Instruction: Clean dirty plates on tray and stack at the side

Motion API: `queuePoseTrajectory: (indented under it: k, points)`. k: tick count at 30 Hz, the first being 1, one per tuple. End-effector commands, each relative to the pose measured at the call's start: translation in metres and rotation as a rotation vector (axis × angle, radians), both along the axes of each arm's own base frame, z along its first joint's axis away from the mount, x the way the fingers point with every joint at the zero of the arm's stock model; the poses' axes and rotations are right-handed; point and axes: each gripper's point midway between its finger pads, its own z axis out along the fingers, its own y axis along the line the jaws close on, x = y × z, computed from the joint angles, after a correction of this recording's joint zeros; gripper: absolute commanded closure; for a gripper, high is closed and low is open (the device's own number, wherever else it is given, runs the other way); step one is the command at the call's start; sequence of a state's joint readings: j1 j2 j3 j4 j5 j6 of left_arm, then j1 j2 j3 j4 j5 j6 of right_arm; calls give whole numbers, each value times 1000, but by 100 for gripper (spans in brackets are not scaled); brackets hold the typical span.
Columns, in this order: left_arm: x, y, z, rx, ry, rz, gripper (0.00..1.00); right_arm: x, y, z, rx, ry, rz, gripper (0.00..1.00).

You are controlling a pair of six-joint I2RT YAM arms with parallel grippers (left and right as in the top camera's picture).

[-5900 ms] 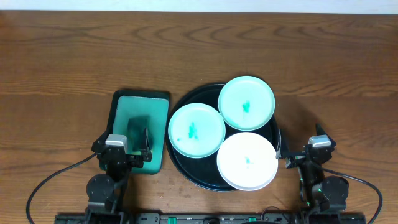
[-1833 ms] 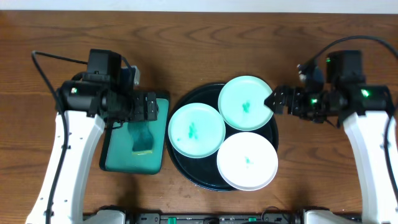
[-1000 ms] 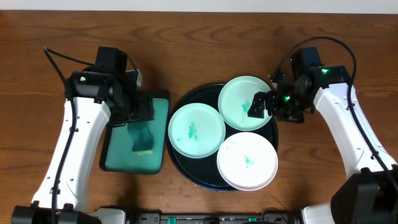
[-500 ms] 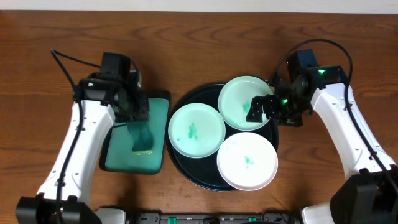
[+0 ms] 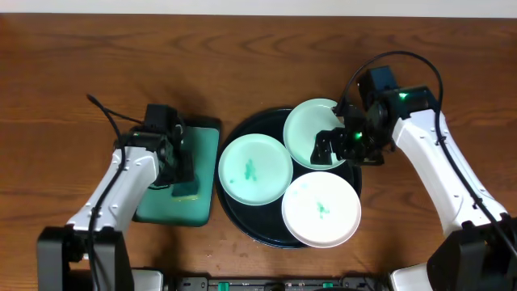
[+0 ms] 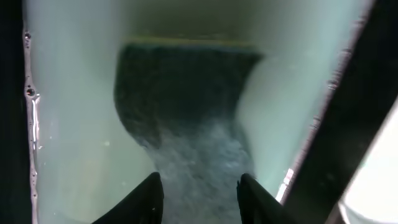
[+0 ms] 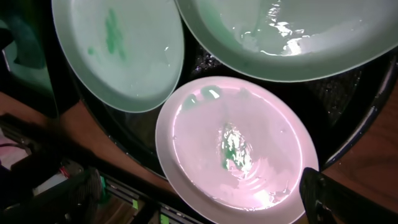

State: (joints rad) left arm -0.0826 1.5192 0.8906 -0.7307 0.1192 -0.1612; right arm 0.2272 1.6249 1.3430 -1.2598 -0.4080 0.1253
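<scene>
Left end effector (image 6: 200, 190) now lowered astride sponge (image 6: 186, 106).

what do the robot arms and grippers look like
The left arm and right arm have white tube-shaped links with black joints and black wrist units. The fingers are black and blunt. A thin black cable loops off each arm, and a small green light glows on the right wrist.
</scene>
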Motion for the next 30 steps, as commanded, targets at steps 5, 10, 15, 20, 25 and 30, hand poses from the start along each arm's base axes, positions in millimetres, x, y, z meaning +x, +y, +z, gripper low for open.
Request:
queuePoseTrajectory:
  k: [5, 10, 15, 20, 25, 30]
  points:
    - [-5, 9, -37, 29, 106, 34, 66, 0, 2, 1, 3, -8, 14, 1]
    - [-1, 8, -40, 25, 100, 34, 92, 0, 2, 1, 3, -8, 14, 1]
    - [6, 7, -24, 21, 48, 34, 93, 1, 2, 1, 4, -13, 14, 48]
    - [18, 7, 30, 10, -100, 31, 93, 8, 5, 2, 11, -44, 17, 93]
    - [14, 7, 86, -5, -283, 33, 93, 16, 27, 1, 33, -118, 69, 70]
    - [6, 9, 110, -4, -357, 36, 93, 26, 58, -4, 68, -190, 80, 40]
